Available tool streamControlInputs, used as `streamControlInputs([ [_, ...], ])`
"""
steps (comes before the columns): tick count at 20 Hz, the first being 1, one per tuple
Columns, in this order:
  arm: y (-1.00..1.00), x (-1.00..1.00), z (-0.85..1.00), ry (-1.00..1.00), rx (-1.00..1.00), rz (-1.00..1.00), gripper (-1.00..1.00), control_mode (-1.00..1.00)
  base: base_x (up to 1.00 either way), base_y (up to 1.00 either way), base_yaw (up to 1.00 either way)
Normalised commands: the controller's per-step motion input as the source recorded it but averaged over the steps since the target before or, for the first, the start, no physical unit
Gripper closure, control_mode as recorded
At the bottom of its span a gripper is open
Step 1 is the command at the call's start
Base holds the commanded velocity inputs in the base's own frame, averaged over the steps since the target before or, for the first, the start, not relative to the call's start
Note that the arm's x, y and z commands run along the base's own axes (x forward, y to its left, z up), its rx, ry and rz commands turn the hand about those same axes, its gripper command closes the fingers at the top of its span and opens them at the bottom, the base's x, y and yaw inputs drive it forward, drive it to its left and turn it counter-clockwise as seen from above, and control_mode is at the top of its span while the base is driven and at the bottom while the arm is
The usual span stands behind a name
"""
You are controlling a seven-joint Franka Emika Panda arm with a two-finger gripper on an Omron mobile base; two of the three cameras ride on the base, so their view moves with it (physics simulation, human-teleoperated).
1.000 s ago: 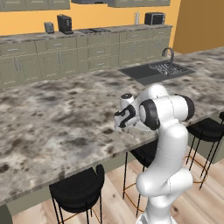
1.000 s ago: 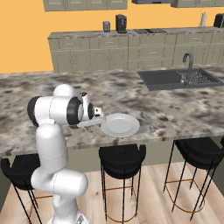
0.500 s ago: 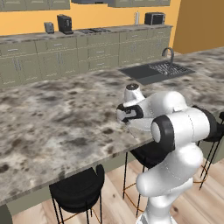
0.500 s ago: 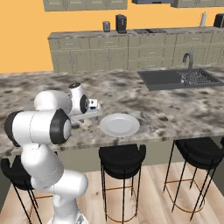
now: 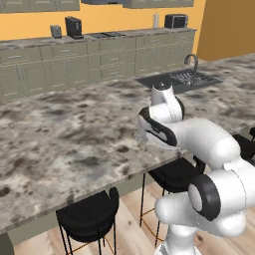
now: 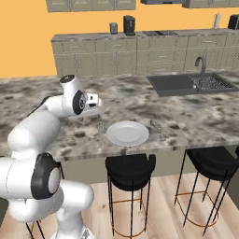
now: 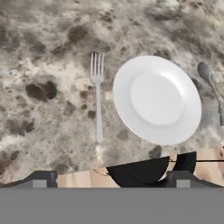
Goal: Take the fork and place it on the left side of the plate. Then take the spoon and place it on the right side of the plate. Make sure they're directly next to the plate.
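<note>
The white plate (image 7: 156, 99) lies on the stone counter near its front edge, seen as plate (image 6: 127, 133) from the right base. The fork (image 7: 98, 96) lies flat just left of it, tines pointing away from the edge, a narrow gap from the rim; it shows as fork (image 6: 100, 132). The spoon (image 7: 210, 81) lies close to the plate's right rim, also spoon (image 6: 158, 129). My gripper (image 7: 111, 180) hovers above the counter's front edge, open, its tips wide apart with nothing between them. From the right base the gripper (image 6: 94, 111) hangs up and left of the fork.
Black bar stools (image 6: 130, 165) stand under the counter's front edge (image 6: 140, 153). A dark sink (image 6: 186, 84) with a faucet (image 6: 201, 65) is set into the counter at the far right. Cabinets with a coffee machine (image 6: 129, 24) line the back wall.
The hand has lifted up and away from the counter beside the plate, and the arm's elbow has swung around. Fork, plate and spoon have stayed put.
</note>
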Motion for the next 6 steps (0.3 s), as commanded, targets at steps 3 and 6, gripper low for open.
streamControlInputs([
  [3,-0.1,-0.8,1.0,-0.08,0.0,-0.04,-1.0,-1.0,0.0,0.0,0.0],
  [6,-0.02,-0.79,0.74,-0.06,0.01,-0.07,-1.0,-1.0,0.0,0.0,0.0],
])
